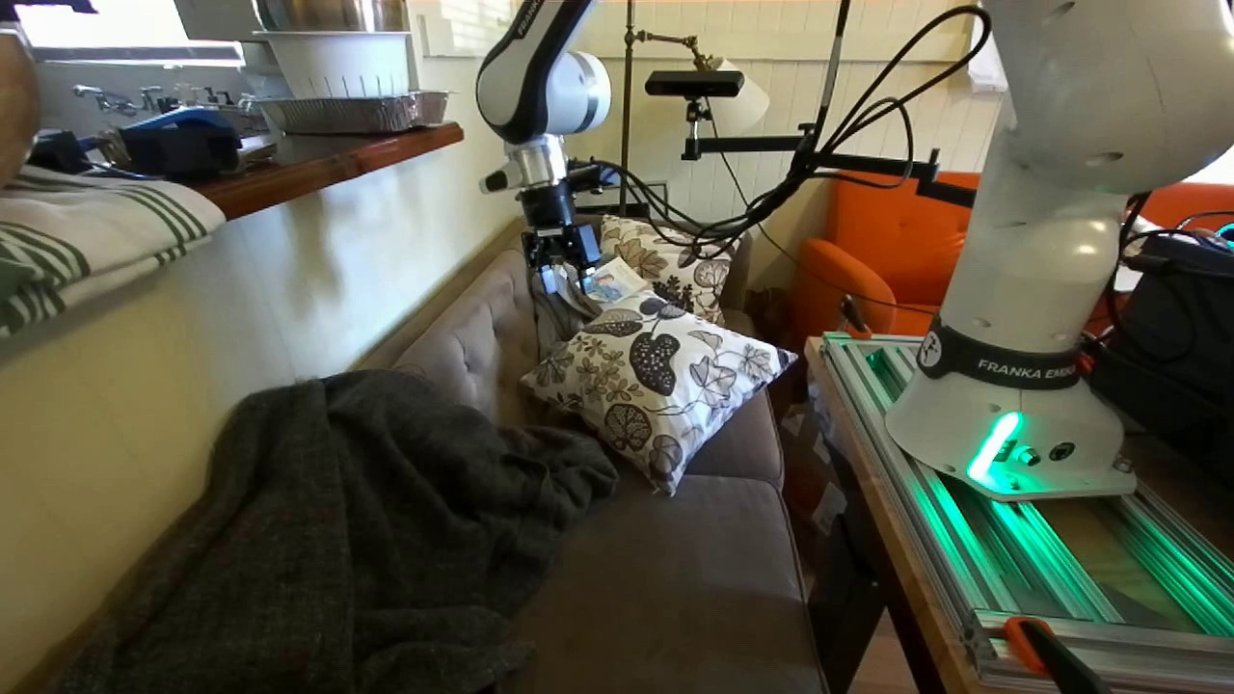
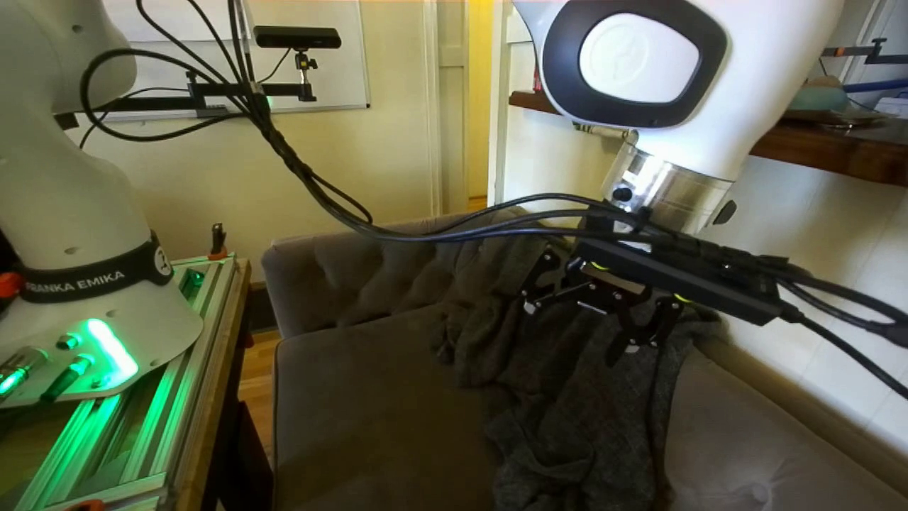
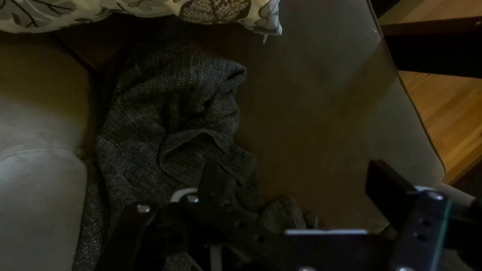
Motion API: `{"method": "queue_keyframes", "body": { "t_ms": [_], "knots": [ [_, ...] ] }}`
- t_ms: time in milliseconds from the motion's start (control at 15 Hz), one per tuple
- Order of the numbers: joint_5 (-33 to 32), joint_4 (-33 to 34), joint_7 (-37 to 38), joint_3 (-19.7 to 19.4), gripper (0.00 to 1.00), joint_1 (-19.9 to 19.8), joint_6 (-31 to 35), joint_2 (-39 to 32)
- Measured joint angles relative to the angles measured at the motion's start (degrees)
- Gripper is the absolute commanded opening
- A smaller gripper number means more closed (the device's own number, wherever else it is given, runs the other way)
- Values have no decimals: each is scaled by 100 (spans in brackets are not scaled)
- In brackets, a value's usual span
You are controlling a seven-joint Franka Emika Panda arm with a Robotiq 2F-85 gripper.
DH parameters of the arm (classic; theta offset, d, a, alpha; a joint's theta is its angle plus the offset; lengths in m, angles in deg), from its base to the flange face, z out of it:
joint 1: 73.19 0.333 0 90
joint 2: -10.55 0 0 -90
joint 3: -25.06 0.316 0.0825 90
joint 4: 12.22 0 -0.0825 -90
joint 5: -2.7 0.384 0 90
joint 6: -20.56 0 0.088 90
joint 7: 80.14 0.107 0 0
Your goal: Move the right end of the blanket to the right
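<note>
The dark grey blanket [image 1: 386, 520] lies rumpled along the sofa's back and seat. It also shows in an exterior view [image 2: 567, 440], below and behind the gripper, and in the wrist view [image 3: 150, 109], bunched at left of centre with a folded edge. My gripper [image 1: 566, 278] hangs pointing down over the sofa. In an exterior view the gripper [image 2: 580, 328] has its fingers spread with nothing between them. In the wrist view the gripper [image 3: 293, 171] is wide open; its left finger overlaps the blanket and its right finger is over the bare seat.
A patterned pillow [image 1: 665, 376] lies on the sofa, with another pillow [image 1: 675, 255] behind it. The sofa seat [image 2: 383, 397] runs beside the robot's table [image 1: 897, 540]. A wooden shelf [image 1: 337, 164] juts from the wall above the sofa. Cables [image 2: 425, 231] hang along the arm.
</note>
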Motion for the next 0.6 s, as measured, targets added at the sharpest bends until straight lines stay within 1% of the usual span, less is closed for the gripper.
{"method": "queue_keyframes", "body": {
  "t_ms": [133,267,600],
  "knots": [
    [418,167,-84,203,100,-201,-190,-173],
    [959,472,-209,369,100,-468,-339,-530],
    [2158,1509,-335,659,100,-1227,-344,-1787]
  ]
}}
